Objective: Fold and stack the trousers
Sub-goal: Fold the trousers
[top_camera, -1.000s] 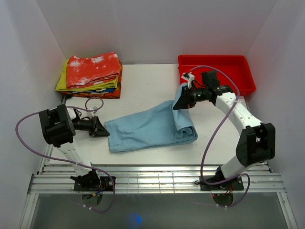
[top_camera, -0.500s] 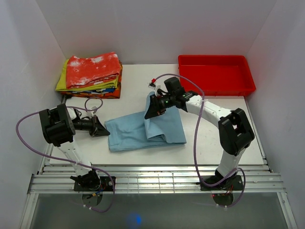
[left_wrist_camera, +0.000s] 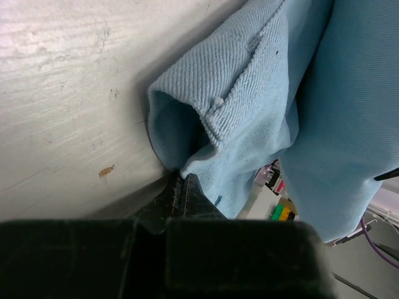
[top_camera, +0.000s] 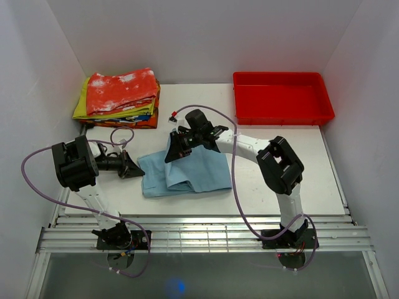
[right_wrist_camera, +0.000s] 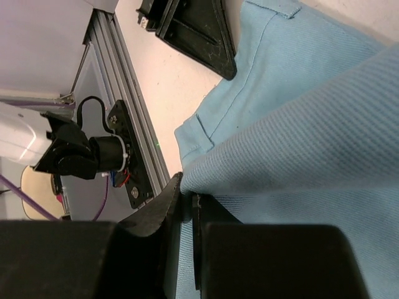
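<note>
The light sky-blue trousers (top_camera: 193,171) lie folded over on the white table (top_camera: 257,190). My left gripper (top_camera: 139,174) is at their left edge, low on the table. In the left wrist view its jaws (left_wrist_camera: 179,185) are pressed together, with a corner of the trousers (left_wrist_camera: 249,93) pinched at the tips. My right gripper (top_camera: 169,156) reaches across from the right and hovers over the left half of the trousers. It is shut on a raised fold of the trousers (right_wrist_camera: 299,124), seen at the right gripper (right_wrist_camera: 187,200). The left gripper (right_wrist_camera: 199,31) shows at the top of that view.
A stack of folded clothes (top_camera: 121,99), red-and-white on top, sits at the back left. A red tray (top_camera: 283,96) stands at the back right. Aluminium rails (top_camera: 199,233) run along the near edge. White walls close in both sides.
The right arm swept left from the tray side, carrying the held end of the trousers over the rest, so the cloth is shorter. The left gripper closed at the left edge.
</note>
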### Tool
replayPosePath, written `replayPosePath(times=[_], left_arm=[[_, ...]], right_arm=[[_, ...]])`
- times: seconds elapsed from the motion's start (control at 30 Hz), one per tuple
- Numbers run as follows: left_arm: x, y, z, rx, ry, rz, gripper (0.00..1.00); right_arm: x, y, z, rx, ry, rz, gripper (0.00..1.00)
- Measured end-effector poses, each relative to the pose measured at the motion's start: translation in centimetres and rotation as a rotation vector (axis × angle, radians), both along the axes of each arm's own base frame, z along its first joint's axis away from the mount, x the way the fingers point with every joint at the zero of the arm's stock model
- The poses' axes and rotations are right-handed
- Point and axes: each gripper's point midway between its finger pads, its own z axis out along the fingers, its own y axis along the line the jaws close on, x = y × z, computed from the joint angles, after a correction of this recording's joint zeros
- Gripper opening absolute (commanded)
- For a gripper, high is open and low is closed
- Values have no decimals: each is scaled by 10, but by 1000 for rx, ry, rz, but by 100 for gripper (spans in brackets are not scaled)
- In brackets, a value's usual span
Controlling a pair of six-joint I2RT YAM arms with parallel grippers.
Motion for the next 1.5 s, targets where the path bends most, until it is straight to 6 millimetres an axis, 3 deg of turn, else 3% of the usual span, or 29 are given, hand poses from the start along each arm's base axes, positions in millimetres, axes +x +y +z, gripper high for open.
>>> replayPosePath(times=[0.27, 0.7, 0.97, 1.3, 1.5], left_arm=[[1, -3, 0, -16, 10, 16, 0], [1, -5, 0, -29, 25, 36, 0], [2, -5, 0, -34, 28, 43, 0], [3, 5, 0, 9, 34, 74, 0], [5, 19, 0, 52, 29, 107, 0]], right_arm=[[0, 36, -12, -19, 36, -22, 8], [-9, 74, -17, -34, 20, -34, 8], [-15, 89, -31, -53, 24, -33, 8], [-10, 85, -36, -84, -21, -46, 8], [-4, 78, -20, -78, -70, -51, 8]])
